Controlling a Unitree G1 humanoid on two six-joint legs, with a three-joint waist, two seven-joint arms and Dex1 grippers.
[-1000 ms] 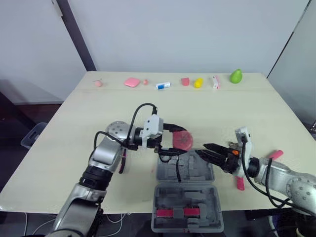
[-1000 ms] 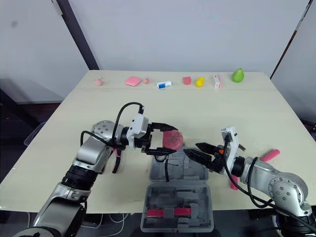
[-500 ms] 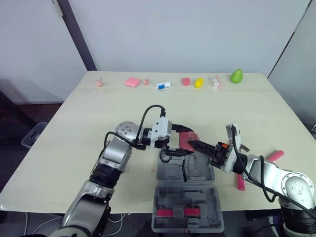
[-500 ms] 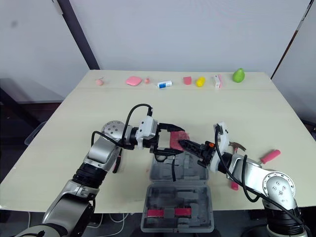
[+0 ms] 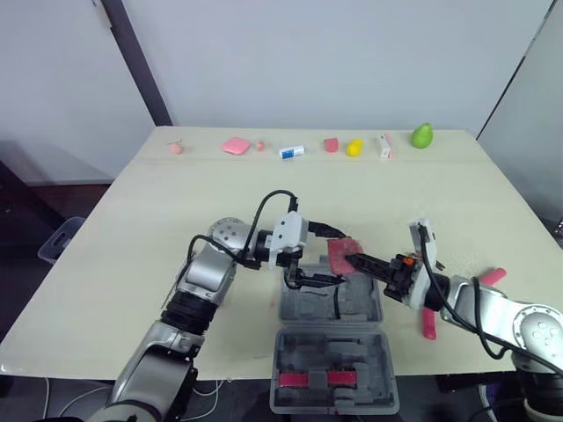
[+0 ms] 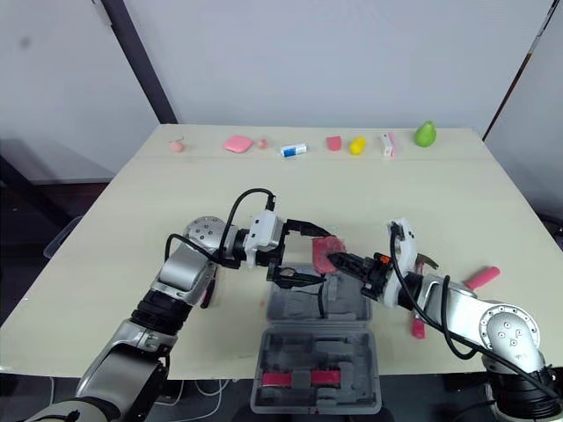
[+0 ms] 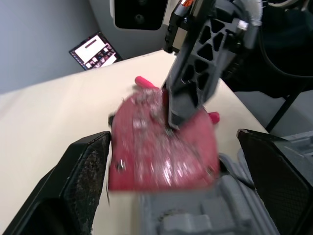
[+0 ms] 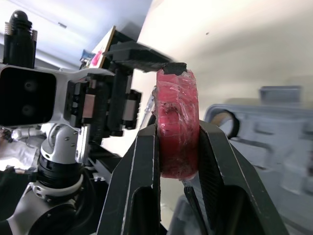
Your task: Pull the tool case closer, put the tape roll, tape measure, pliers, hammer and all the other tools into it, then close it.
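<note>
Roll: roll (image 7: 146,156) is held in the air over the far end of the case (image 5: 361,303), off the desk (image 5: 176,202).
Right gripper (image 5: 362,261): jaws pinch the roll across its flat faces.
Left gripper (image 5: 334,258): jaws spread wide either side of the roll; we see no contact.
Risk, clash: both grippers crowd one roll, so any sideways move could knock fingers together.
Risk, drop: a release here could land the roll on the rim and send it rolling onto the desk.
Risk, slip: the wrap looks slick, so we expect weak grip.
Counts: 1 roll, 1 open case, 1 hammer (image 6: 479,279), 1 pink-handled tool (image 5: 428,325), 1 dark-red tool (image 6: 208,295) by the left forearm (likely pliers), 8 small items in the far row (image 5: 290,152).
</note>
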